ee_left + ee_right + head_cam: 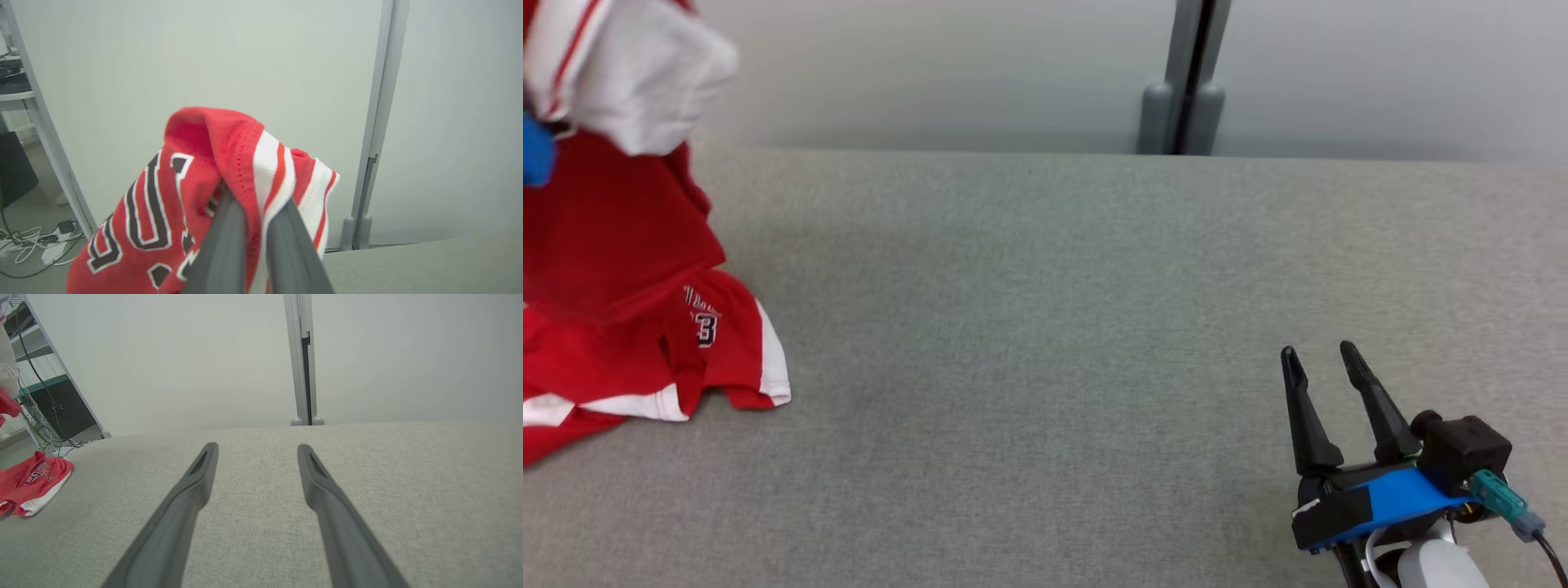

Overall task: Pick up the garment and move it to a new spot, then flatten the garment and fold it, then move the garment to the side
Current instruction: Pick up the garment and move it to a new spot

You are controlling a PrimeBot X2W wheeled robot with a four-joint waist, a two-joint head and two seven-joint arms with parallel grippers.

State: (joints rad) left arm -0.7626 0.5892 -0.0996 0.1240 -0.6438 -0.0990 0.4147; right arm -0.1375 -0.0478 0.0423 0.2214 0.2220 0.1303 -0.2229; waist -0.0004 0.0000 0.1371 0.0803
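The garment (621,269) is a red jersey with white trim and dark lettering. At the far left of the head view it hangs lifted, another red and white garment lying bunched on the grey table (1045,327). In the left wrist view my left gripper (257,204) is shut on a fold of the garment (229,163), which drapes over both fingers. My right gripper (1319,359) stands open low at the right over bare table, holding nothing. The right wrist view shows its spread fingers (204,465) and the garment (32,482) far off at the left.
A pale wall panel with a grey post (1188,82) runs behind the table's far edge. Shelving and cables (41,396) stand beyond the table's left end. Cables and a power strip (36,245) lie on the floor there.
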